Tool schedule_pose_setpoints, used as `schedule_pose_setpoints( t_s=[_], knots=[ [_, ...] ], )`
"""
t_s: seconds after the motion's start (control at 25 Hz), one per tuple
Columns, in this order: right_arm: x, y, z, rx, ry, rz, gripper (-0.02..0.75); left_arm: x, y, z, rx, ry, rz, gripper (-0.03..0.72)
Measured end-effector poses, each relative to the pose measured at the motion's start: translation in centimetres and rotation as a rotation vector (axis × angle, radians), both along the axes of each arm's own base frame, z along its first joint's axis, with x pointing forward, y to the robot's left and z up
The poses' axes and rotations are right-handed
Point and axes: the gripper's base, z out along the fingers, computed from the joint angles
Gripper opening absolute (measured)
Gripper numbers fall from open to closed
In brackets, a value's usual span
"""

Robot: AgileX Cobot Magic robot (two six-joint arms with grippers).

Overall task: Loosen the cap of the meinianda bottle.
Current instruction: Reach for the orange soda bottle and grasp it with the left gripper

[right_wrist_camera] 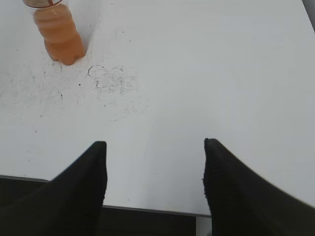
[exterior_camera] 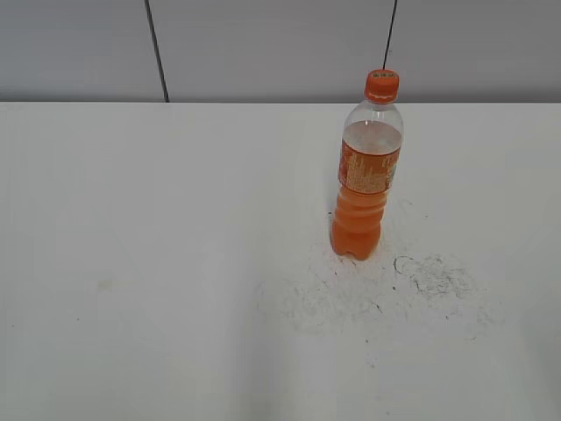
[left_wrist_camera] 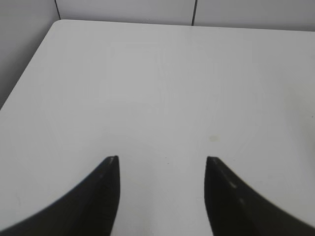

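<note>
The meinianda bottle (exterior_camera: pixel 366 175) stands upright on the white table, right of centre in the exterior view, with orange drink, an orange label and its orange cap (exterior_camera: pixel 381 85) on top. The right wrist view shows only the bottle's lower body (right_wrist_camera: pixel 60 37) at the top left; the cap is out of that frame. My right gripper (right_wrist_camera: pixel 154 142) is open and empty near the table's front edge, well short of the bottle. My left gripper (left_wrist_camera: pixel 162 159) is open and empty over bare table. Neither gripper shows in the exterior view.
The white table (exterior_camera: pixel 158 263) has dark scuff marks (exterior_camera: pixel 429 276) just in front and to the right of the bottle. A grey panelled wall (exterior_camera: pixel 263 44) stands behind the table. The table's front edge (right_wrist_camera: pixel 147 209) lies under my right gripper.
</note>
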Motion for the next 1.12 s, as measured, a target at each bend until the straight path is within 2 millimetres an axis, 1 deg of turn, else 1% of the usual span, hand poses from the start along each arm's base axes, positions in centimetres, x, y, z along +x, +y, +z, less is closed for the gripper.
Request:
schedule_pose_setpoints(
  t_s=[0.28,0.4,0.52,0.64,0.76,0.84,0.96,1.12],
  knots=[
    [0.0,0.0,0.0,0.0,0.0,0.0,0.459,0.0,0.0,0.0,0.001,0.0,0.0,0.433],
    [0.0,0.0,0.0,0.0,0.0,0.0,0.459,0.3,0.0,0.0,0.037,0.017,-0.017,0.433],
    [0.0,0.0,0.0,0.0,0.0,0.0,0.459,1.1,-0.1,1.0,0.09,0.033,-0.041,0.433],
    [0.0,0.0,0.0,0.0,0.0,0.0,0.459,2.8,-0.3,2.3,0.112,0.026,-0.052,0.434],
    [0.0,0.0,0.0,0.0,0.0,0.0,0.459,5.4,-0.7,2.9,0.096,0.023,-0.069,0.434],
    [0.0,0.0,0.0,0.0,0.0,0.0,0.459,7.0,-1.0,3.1,0.086,-0.016,-0.081,0.434],
    [0.0,0.0,0.0,0.0,0.0,0.0,0.459,9.5,-1.6,2.4,0.077,-0.075,-0.111,0.434],
    [0.0,0.0,0.0,0.0,0.0,0.0,0.459,12.2,-2.6,-0.1,0.064,-0.161,-0.158,0.434]
  ],
)
